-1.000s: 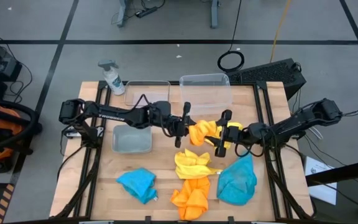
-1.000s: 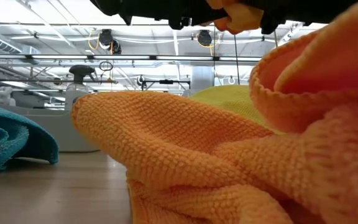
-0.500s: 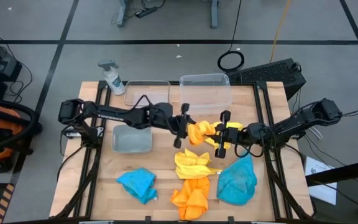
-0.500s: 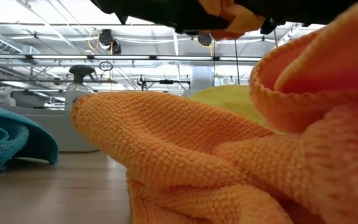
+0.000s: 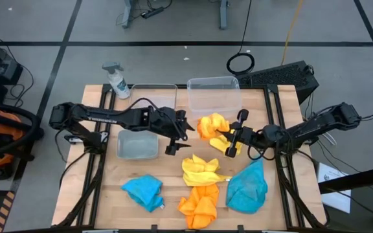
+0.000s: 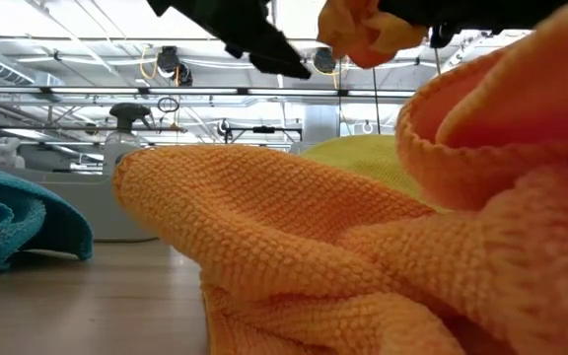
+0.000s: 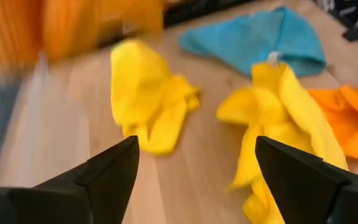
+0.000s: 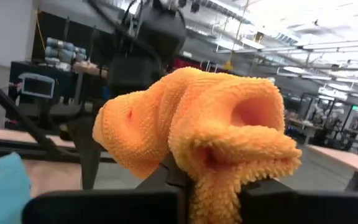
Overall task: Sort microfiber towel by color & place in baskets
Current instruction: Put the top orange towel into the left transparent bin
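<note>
**Left claw lets go; orange towel now hangs from the right claw alone**

On the counter (image 5: pixel 109 188), going left to right: a white spray bottle (image 5: pixel 116 80) stands at the far left corner. Two see-through baskets sit along the far edge, one (image 5: pixel 153 96) left of centre and one (image 5: pixel 214 96) at centre, with a third basket (image 5: pixel 138 144) nearer and further left. A blue towel (image 5: pixel 144 191) lies near the front edge on the left.

The left claw (image 5: pixel 177 132) has pulled back leftward from where it met the orange towel a second ago, and its fingers (image 7: pixel 107 177) now stand wide apart with nothing between them. A yellow towel (image 5: pixel 201 169) and below it an orange towel (image 5: pixel 199 204) lie in the middle, unmoved.

The lifted orange towel (image 5: pixel 213 125) has shifted toward the centre basket and is pinched only by the right claw (image 5: pixel 233 134), whose fingers are closed on it; earlier both claws were at it. A yellow towel (image 5: pixel 230 145) sits just under that claw. The larger blue towel (image 5: pixel 247 186) lies at right, unmoved.
</note>
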